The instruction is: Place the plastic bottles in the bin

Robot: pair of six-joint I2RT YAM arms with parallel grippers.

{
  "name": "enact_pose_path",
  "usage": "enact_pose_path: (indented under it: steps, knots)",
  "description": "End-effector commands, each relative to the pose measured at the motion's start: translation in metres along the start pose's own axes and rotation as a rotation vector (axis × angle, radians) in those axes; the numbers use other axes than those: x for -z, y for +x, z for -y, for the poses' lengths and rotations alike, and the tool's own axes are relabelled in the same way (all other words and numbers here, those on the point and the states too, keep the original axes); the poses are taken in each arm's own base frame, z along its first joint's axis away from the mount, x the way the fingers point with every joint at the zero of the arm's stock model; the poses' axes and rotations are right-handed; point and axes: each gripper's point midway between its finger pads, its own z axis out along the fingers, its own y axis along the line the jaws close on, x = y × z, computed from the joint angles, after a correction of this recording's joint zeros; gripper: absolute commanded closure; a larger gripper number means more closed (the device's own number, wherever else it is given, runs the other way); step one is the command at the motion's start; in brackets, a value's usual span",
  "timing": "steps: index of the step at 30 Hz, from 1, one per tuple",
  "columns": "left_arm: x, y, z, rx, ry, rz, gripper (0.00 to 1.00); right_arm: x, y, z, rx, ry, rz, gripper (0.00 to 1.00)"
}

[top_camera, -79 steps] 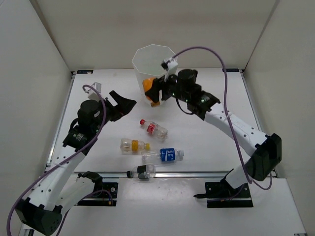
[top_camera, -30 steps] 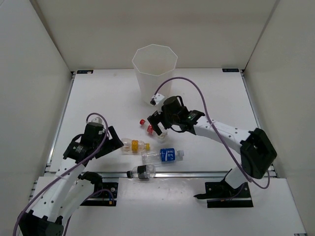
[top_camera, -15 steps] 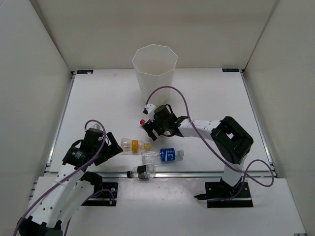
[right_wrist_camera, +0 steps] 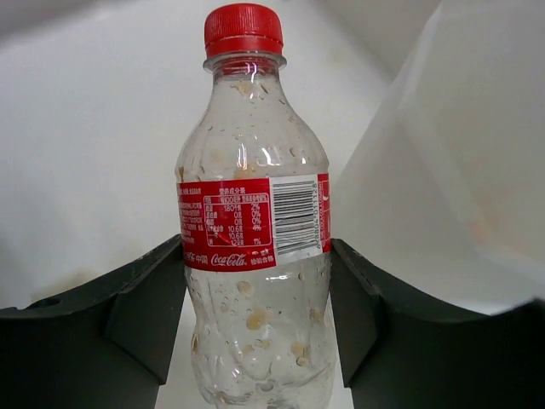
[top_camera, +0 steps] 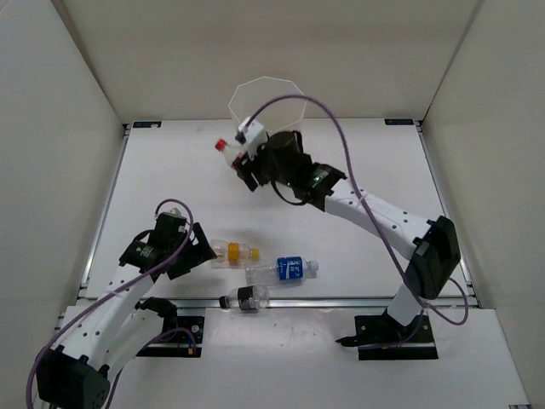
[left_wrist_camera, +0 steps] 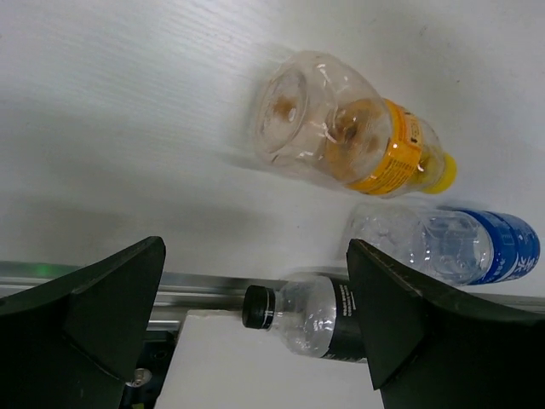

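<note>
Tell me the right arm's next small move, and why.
Probably carry the red-label bottle to the right and over the bin before opening. The right gripper is shut on the bottle and holds it off the table. The overhead view shows the bottle beside the bin's left wall, not above its opening, so releasing now would likely miss.

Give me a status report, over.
Right gripper shut on red-label bottle, beside bin. Left gripper open, near yellow-cap bottle. Nothing between held bottle and bin.
</note>
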Motion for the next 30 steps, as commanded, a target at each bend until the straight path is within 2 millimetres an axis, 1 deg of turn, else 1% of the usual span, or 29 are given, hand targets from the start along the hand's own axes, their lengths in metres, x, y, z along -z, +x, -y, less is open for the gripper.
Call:
enact_pose_path:
  steps: [1, 2, 3, 4, 5, 6, 7, 8, 9, 10, 11, 12, 13, 14, 15, 16, 17, 18, 19, 20, 21, 22, 24, 25, 26, 27, 28, 29, 30]
  knots:
    - [0.003, -0.025, 0.029, -0.012, 0.073, 0.045, 0.01, 0.040, -0.106, 0.053, 0.011, 0.104, 0.242, 0.65]
    - [0.004, -0.029, 0.034, -0.019, 0.081, 0.060, 0.01, 0.034, -0.106, 0.067, -0.012, 0.098, 0.246, 0.67]
    - [0.000, -0.028, 0.033, -0.009, 0.060, 0.043, 0.01, 0.038, -0.121, 0.088, -0.021, 0.125, 0.280, 0.68]
    - [-0.001, -0.030, 0.037, -0.001, 0.055, 0.038, 0.01, 0.035, -0.138, 0.097, -0.023, 0.117, 0.316, 0.67]
    - [-0.001, -0.034, 0.041, 0.007, 0.065, 0.045, 0.01, 0.019, -0.128, 0.112, -0.039, 0.129, 0.293, 0.67]
    - [-0.002, -0.036, 0.044, 0.011, 0.062, 0.042, 0.01, 0.023, -0.144, 0.130, -0.032, 0.150, 0.333, 0.64]
    - [-0.004, -0.038, 0.047, 0.026, 0.065, 0.045, 0.01, 0.009, -0.145, 0.138, -0.038, 0.160, 0.335, 0.63]
    - [-0.006, -0.040, 0.051, 0.029, 0.079, 0.051, 0.01, -0.005, -0.133, 0.154, -0.050, 0.175, 0.310, 0.62]
    - [-0.009, -0.040, 0.055, 0.035, 0.088, 0.047, 0.02, -0.011, -0.135, 0.167, -0.053, 0.190, 0.318, 0.61]
    - [-0.009, -0.041, 0.058, 0.042, 0.090, 0.045, 0.02, -0.009, -0.142, 0.181, -0.062, 0.221, 0.347, 0.61]
    - [-0.012, -0.038, 0.060, 0.033, 0.082, 0.034, 0.01, -0.016, -0.138, 0.188, -0.075, 0.232, 0.347, 0.61]
    - [-0.012, -0.039, 0.061, 0.030, 0.076, 0.043, 0.01, -0.026, -0.128, 0.194, -0.096, 0.227, 0.331, 0.61]
    - [-0.014, -0.039, 0.061, 0.028, 0.064, 0.042, 0.01, -0.026, -0.128, 0.203, -0.108, 0.241, 0.332, 0.60]
    - [-0.016, -0.037, 0.060, 0.029, 0.058, 0.033, 0.01, -0.035, -0.121, 0.200, -0.124, 0.218, 0.322, 0.58]
    - [-0.019, -0.033, 0.058, 0.034, 0.058, 0.021, 0.01, -0.035, -0.121, 0.203, -0.123, 0.215, 0.327, 0.50]
    - [-0.020, -0.033, 0.059, 0.050, 0.062, 0.024, 0.01, -0.039, -0.117, 0.201, -0.126, 0.215, 0.321, 0.47]
    - [-0.024, -0.034, 0.059, 0.073, 0.066, 0.044, 0.02, -0.047, -0.108, 0.201, -0.128, 0.223, 0.299, 0.39]
    - [-0.027, -0.031, 0.063, 0.050, 0.081, 0.052, 0.01, -0.042, -0.111, 0.202, -0.117, 0.237, 0.300, 0.31]
    - [-0.028, -0.031, 0.066, 0.057, 0.083, 0.056, 0.02, -0.042, -0.113, 0.199, -0.116, 0.232, 0.300, 0.21]
    - [-0.029, -0.030, 0.068, 0.062, 0.081, 0.053, 0.01, -0.041, -0.113, 0.196, -0.107, 0.228, 0.300, 0.16]
    - [-0.030, -0.030, 0.066, 0.060, 0.060, 0.065, 0.01, -0.035, -0.121, 0.194, -0.095, 0.212, 0.314, 0.05]
    - [-0.031, -0.030, 0.068, 0.057, 0.066, 0.067, 0.01, -0.032, -0.122, 0.192, -0.092, 0.207, 0.311, 0.01]
    - [-0.033, -0.031, 0.072, 0.063, 0.081, 0.074, 0.01, -0.017, -0.134, 0.189, -0.076, 0.208, 0.326, 0.01]
    - [-0.034, -0.029, 0.073, 0.068, 0.078, 0.065, 0.01, -0.008, -0.138, 0.192, -0.069, 0.236, 0.325, 0.01]
    - [-0.034, -0.030, 0.071, 0.070, 0.072, 0.063, 0.02, -0.007, -0.134, 0.184, -0.066, 0.223, 0.305, 0.00]
    - [-0.033, -0.026, 0.068, 0.068, 0.056, 0.051, 0.01, 0.007, -0.139, 0.188, -0.048, 0.259, 0.309, 0.01]
    - [-0.032, -0.026, 0.062, 0.075, 0.036, 0.054, 0.01, 0.016, -0.140, 0.188, -0.025, 0.281, 0.295, 0.01]
    - [-0.028, -0.025, 0.062, 0.078, 0.048, 0.059, 0.01, 0.017, -0.136, 0.184, -0.021, 0.277, 0.278, 0.01]
    - [-0.027, -0.022, 0.056, 0.096, 0.041, 0.055, 0.01, 0.031, -0.136, 0.186, -0.025, 0.293, 0.278, 0.01]
